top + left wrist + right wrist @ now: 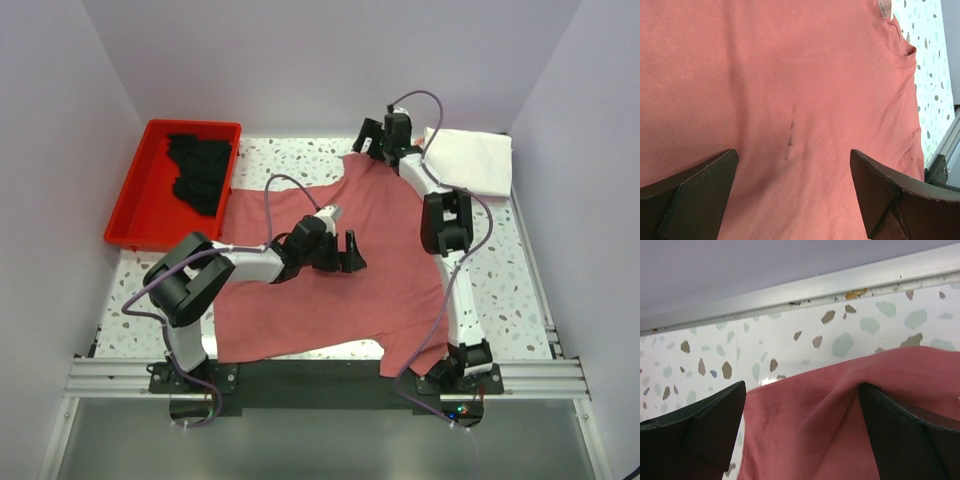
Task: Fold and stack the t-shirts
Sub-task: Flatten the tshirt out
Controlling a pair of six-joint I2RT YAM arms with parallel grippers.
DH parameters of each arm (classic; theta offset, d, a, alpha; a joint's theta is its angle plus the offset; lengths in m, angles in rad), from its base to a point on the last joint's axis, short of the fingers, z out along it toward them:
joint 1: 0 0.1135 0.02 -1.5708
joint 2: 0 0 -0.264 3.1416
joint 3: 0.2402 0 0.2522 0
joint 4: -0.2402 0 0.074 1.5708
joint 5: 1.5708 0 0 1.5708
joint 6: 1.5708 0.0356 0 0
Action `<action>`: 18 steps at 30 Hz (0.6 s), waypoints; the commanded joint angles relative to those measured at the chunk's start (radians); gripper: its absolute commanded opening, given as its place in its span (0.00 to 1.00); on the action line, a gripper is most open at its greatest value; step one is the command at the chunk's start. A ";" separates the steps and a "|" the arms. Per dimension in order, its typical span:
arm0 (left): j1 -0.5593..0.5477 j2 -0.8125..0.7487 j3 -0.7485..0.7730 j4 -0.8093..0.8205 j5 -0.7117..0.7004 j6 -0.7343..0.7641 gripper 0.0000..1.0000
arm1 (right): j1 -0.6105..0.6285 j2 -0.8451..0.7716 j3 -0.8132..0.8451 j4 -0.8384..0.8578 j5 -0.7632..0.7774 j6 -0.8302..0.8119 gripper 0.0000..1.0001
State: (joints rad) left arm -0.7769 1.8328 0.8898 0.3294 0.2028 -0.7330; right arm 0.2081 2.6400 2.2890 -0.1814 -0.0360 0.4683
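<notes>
The dusty-rose shirt (330, 300) lies spread flat over the middle of the table (500, 280). Its neck opening (905, 47) and small white tag (885, 7) are toward the near rail on the right side, so its length seems to run from the near edge away to the far edge. Above the middle of the shirt hangs the left gripper (350, 255), pointing rightward across the cloth. Its jaws are spread wide with nothing between them but flat fabric below, and the pictures do not show whether the tips touch it. Farther back, the right gripper (375, 148) sits at the shirt's far edge. Its jaws are also wide apart and empty, and the wrist view shows a raised fold of that edge lying in the gap between them, with bare table and the back rail just beyond. That is the relation the fold likely turns on: the far edge lies right in the right gripper's mouth and well away from the left one, so the right arm looks better placed to pinch there and carry the cloth toward the near side. Just beside it, at the far right, rests a folded white shirt (470, 160). At the far left, black shirts (200, 170) are heaped in a red tray (125, 215).
</notes>
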 commanded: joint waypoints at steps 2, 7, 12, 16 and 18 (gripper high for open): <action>-0.038 0.022 -0.040 -0.110 0.024 -0.014 1.00 | -0.004 0.083 0.133 0.141 0.033 0.062 0.99; -0.042 0.005 -0.005 -0.139 0.001 0.024 1.00 | -0.003 0.074 0.211 0.134 0.056 -0.029 0.99; -0.041 -0.023 0.101 -0.220 -0.042 0.087 1.00 | -0.001 -0.109 0.000 0.102 0.122 -0.120 0.99; -0.042 -0.069 0.191 -0.283 -0.088 0.135 1.00 | 0.001 -0.222 -0.091 -0.016 0.096 -0.168 0.99; -0.039 -0.104 0.233 -0.328 -0.124 0.152 1.00 | 0.002 -0.288 -0.135 -0.073 0.079 -0.184 0.99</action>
State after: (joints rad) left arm -0.8131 1.8217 1.0393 0.0841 0.1429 -0.6472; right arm 0.2085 2.5149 2.1830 -0.1875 0.0357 0.3454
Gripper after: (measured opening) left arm 0.997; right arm 0.987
